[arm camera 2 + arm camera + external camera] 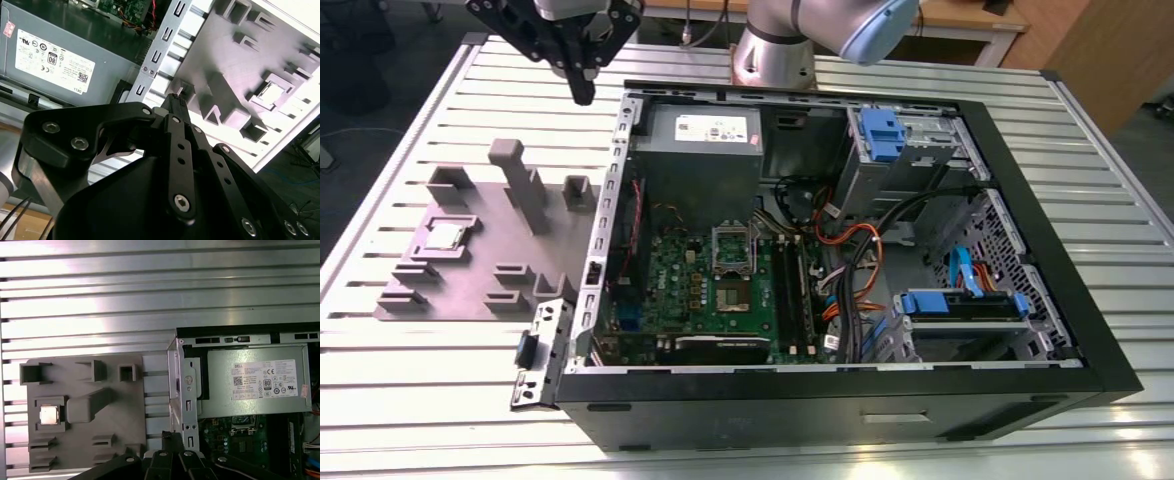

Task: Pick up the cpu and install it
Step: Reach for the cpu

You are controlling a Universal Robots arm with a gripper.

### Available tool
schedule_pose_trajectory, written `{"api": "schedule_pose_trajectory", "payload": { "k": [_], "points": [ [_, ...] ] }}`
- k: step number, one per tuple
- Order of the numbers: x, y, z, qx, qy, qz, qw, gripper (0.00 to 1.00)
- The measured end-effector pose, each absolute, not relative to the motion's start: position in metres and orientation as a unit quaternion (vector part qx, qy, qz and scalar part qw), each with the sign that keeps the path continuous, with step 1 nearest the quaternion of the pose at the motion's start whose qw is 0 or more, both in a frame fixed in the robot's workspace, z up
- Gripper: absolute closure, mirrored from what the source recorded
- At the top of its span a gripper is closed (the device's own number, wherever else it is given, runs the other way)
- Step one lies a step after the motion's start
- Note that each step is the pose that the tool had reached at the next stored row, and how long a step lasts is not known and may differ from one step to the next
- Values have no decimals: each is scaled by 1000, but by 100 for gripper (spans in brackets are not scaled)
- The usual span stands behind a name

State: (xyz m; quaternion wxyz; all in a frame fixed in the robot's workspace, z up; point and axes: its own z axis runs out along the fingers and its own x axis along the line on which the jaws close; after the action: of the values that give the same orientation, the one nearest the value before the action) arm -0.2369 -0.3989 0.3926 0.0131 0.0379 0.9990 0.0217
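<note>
The cpu [447, 235] is a small silver square lying flat in a recess of the grey-purple fixture plate [480, 285], at the exterior view's left of the open computer case. It also lies in that recess in both wrist views, as the cpu [49, 415] and the cpu [271, 91]. My gripper [584, 95] hangs well above the table near the case's back left corner, far from the cpu. Its black fingers [175, 107] are shut together with nothing between them. The motherboard's socket [731, 290] lies inside the case with its metal bracket beside it.
The black case [1067, 330] lies open on a slatted aluminium table [440, 400]. Inside are a grey power supply [700, 135], blue drive brackets [961, 300] and orange cables. Tall blocks [520, 180] rise from the fixture plate close to the cpu. The arm's base [774, 50] stands behind the case.
</note>
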Motion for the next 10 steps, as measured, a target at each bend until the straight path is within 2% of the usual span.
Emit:
{"api": "schedule_pose_trajectory", "payload": {
  "k": [10],
  "points": [
    [-242,-399,393,38,999,22,13,89]
  ]
}}
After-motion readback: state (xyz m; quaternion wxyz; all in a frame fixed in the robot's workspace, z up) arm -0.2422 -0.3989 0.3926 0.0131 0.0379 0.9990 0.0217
